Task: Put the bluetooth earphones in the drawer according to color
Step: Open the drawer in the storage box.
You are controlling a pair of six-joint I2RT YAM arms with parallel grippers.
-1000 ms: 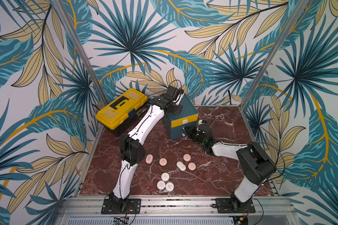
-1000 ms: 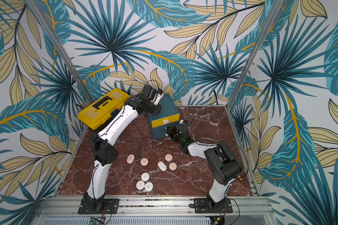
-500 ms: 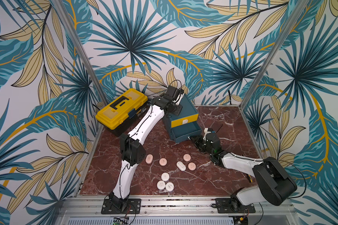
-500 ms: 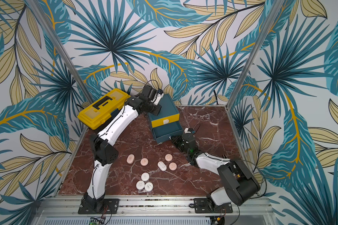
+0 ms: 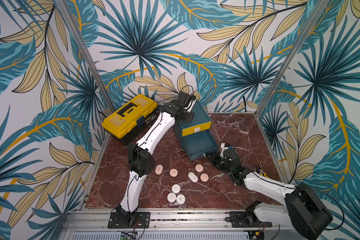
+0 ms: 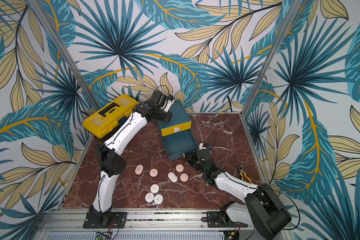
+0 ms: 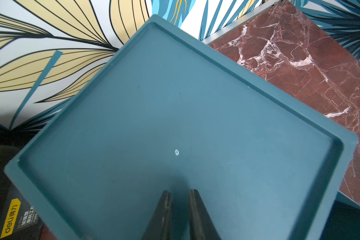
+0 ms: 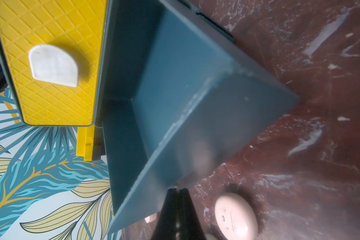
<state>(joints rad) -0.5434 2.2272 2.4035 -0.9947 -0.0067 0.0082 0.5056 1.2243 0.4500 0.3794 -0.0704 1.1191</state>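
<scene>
Earphone cases point(image 5: 173, 172) are pink or white, the chest point(image 5: 200, 116) teal with one yellow drawer point(image 5: 187, 131), the toolbox point(image 5: 121, 124) yellow and black, the counter point(image 5: 233, 128) white-veined red marble.

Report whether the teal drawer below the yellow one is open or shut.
Open. The teal drawer sticks far out from the chest below the yellow drawer, its bare inside showing in both top views.
</scene>
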